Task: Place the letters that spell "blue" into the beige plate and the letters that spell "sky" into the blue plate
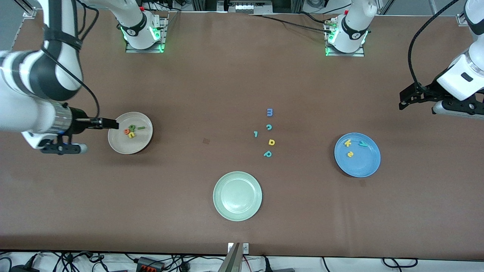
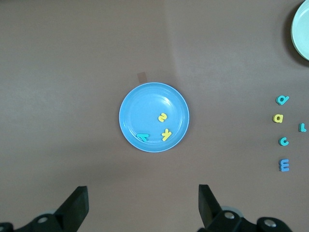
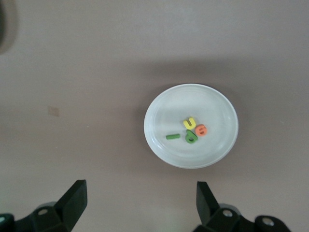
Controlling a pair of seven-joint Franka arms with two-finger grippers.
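Note:
The beige plate (image 1: 124, 145) lies toward the right arm's end of the table. In it are the green "b" (image 1: 132, 127), orange "e" (image 1: 126, 131), yellow "u" (image 1: 131, 134) and dark green "l" (image 1: 141, 128). My right gripper (image 1: 109, 123) hangs open and empty by that plate's rim; its wrist view shows the plate (image 3: 212, 111) past the gripper (image 3: 140, 193). The blue plate (image 1: 361, 166) holds the yellow "k" (image 1: 347, 142), yellow "s" (image 1: 350, 154) and teal "y" (image 1: 363, 143). My left gripper (image 1: 404, 100) waits open above the table near it (image 2: 142, 197).
A pale green plate (image 1: 237, 195) lies nearest the front camera. Loose letters sit mid-table: blue "m" (image 1: 269, 112), teal "c" (image 1: 269, 127), a teal hooked piece (image 1: 256, 133), yellow "d" (image 1: 271, 142) and teal "p" (image 1: 267, 153).

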